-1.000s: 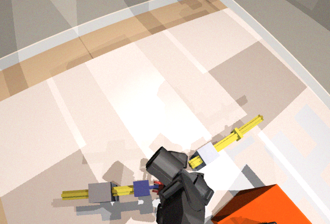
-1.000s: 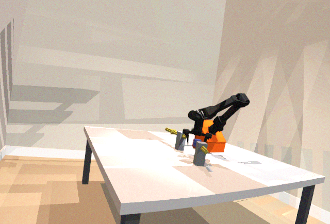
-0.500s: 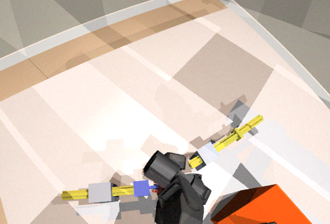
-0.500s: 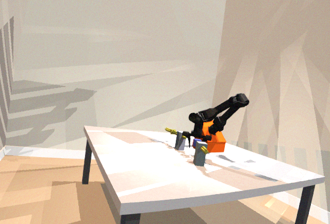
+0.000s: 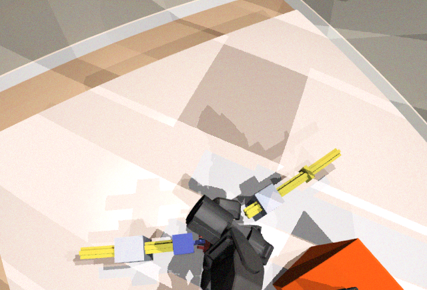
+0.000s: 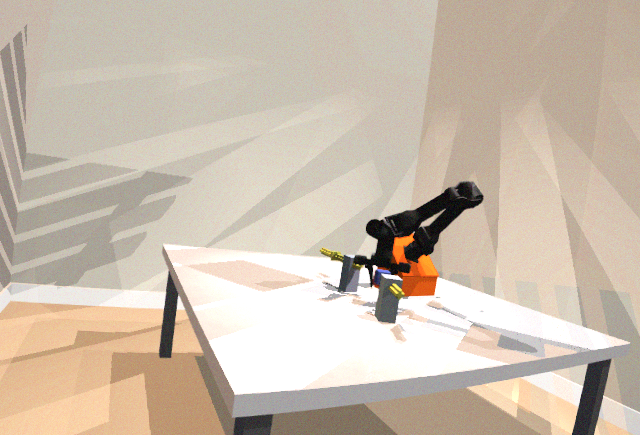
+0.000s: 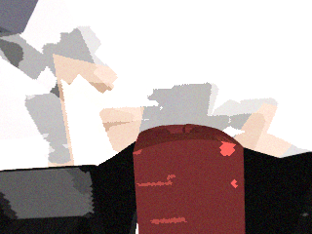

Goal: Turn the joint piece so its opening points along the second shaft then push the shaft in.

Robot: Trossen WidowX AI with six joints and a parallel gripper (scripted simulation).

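Observation:
The red joint piece [image 7: 189, 190] [image 5: 206, 244] is between the fingers of my gripper [image 7: 171, 139], which is shut on it. The arm hides most of the piece in the top view, so its opening's direction cannot be told. It hangs on a blue hub [image 5: 183, 243] [image 6: 383, 277] at the end of the yellow first shaft [image 5: 96, 252] [image 6: 397, 290]. That shaft runs through the fixed grey block [image 5: 129, 249] [image 6: 387, 301]. The yellow second shaft [image 5: 323, 162] [image 6: 329, 253], with a collar [image 5: 306, 173], passes through the second block [image 5: 269, 198] [image 6: 347, 276]. Its near end is apart from the joint piece.
The orange base [image 5: 348, 266] [image 6: 419, 285] stands close behind the arm. The black arm [image 5: 234, 259] [image 6: 405, 222] reaches over the space between the two blocks. Both blocks stand on the white table [image 5: 103, 163] [image 6: 289, 347], with patchy shadows across it.

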